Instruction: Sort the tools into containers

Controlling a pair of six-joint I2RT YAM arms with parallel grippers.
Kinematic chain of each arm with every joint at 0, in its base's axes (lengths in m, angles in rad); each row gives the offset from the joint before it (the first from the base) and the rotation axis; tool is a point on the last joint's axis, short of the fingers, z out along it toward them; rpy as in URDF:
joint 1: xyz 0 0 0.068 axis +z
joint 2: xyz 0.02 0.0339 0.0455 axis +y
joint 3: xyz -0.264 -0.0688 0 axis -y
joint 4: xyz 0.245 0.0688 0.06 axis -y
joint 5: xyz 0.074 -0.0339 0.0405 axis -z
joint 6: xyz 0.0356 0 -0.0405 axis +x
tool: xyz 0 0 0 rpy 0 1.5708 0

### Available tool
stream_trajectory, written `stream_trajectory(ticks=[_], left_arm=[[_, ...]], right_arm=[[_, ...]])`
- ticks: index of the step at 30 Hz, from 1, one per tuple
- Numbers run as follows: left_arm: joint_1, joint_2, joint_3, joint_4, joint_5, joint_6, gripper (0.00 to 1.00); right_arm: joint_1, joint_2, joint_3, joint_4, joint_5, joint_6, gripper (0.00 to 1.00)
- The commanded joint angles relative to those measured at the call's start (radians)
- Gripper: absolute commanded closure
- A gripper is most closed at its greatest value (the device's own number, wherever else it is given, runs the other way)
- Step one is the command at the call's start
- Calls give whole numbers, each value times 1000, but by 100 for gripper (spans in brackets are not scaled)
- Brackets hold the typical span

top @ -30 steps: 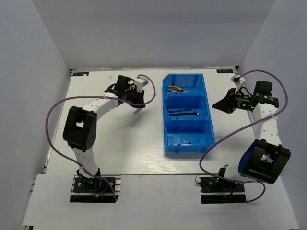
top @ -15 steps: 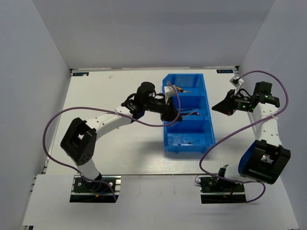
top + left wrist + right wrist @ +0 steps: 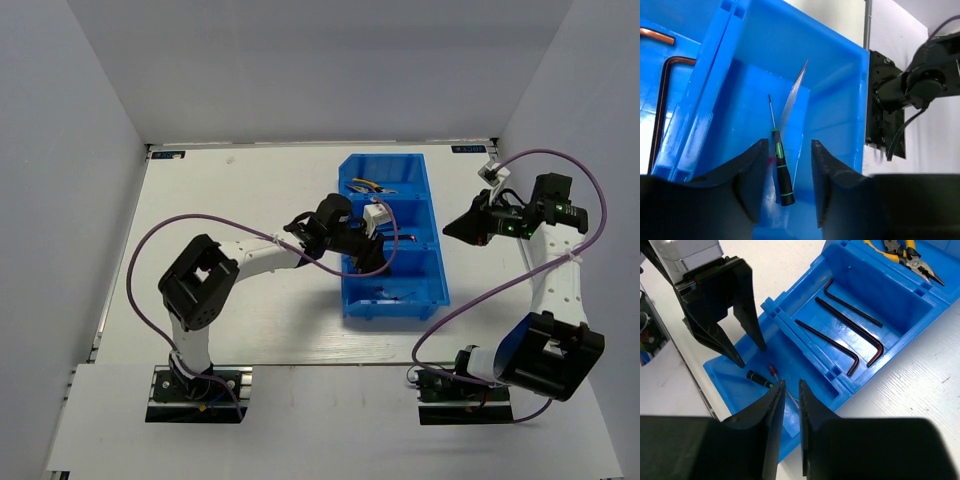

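Note:
The blue bin (image 3: 395,310) has three compartments in a row. Yellow-handled pliers (image 3: 366,186) lie in the far one and dark hex keys (image 3: 375,229) in the middle one. A screwdriver with green marks (image 3: 780,170) lies flat on the floor of the near one, beside a red-marked one (image 3: 773,371). My left gripper (image 3: 378,262) is open and empty, well above the near compartment's floor, its jaws above the green-marked screwdriver without touching it. My right gripper (image 3: 462,228) hangs to the right of the bin, above the table, shut and empty.
Purple cables loop from both arms over the table. The table's white back wall and side walls stand close on three sides. The right arm's base (image 3: 890,115) sits just past the bin's near end in the left wrist view.
My left arm has swung right from the open table to over the bin, ending above the near compartment with its jaws open. The right arm has hardly moved.

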Motion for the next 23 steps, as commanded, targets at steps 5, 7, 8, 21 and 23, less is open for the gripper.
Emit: stream_trajectory(ticks=[5, 7, 8, 21, 23], left_arm=[[-14, -132, 21, -38, -106, 7, 41], [-14, -175, 21, -64, -154, 16, 39], [-14, -232, 21, -64, -174, 16, 39], [35, -772, -294, -330, -826, -192, 0], [44, -838, -328, -353, -882, -208, 0]], right_arm=[[-1, -34, -11, -67, 18, -40, 70], [-1, -39, -11, -80, 31, -29, 65], [0, -40, -5, -87, 47, -29, 62], [16, -241, -175, 244, 568, 404, 9], [16, -262, -183, 239, 581, 405, 9]])
